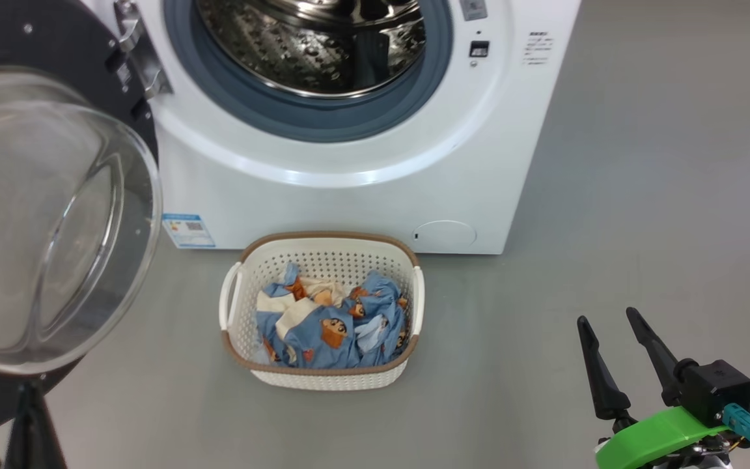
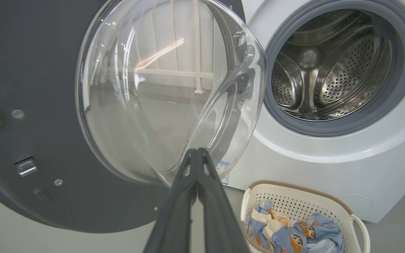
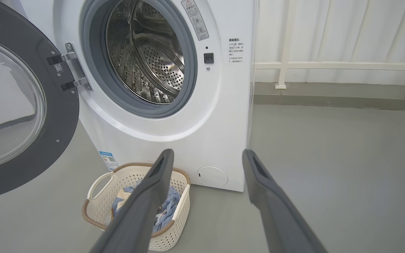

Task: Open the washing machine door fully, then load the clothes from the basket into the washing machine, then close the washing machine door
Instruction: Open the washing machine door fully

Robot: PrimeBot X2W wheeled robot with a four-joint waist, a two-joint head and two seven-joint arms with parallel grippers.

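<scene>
While the left gripper (image 2: 197,154) holds its fingers pressed together near the washing machine door (image 2: 118,105) glass, seemingly to push it wide | right gripper (image 1: 608,316) spread, empty, ready to grab | clothes (image 1: 329,324) in basket (image 1: 331,235), ahead-left of it, before the washing machine (image 1: 349,202).

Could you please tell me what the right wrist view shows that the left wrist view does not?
Right wrist view: the right gripper, jaws open, plus a pale warning sticker and printed text on the front of the white washing machine. Left wrist view: the left gripper, jaws shut, and a metal latch on the large round black-rimmed glass door. Shared: that door standing open, the steel drum, the cream perforated plastic basket and the blue cartoon-print clothes inside it.
</scene>
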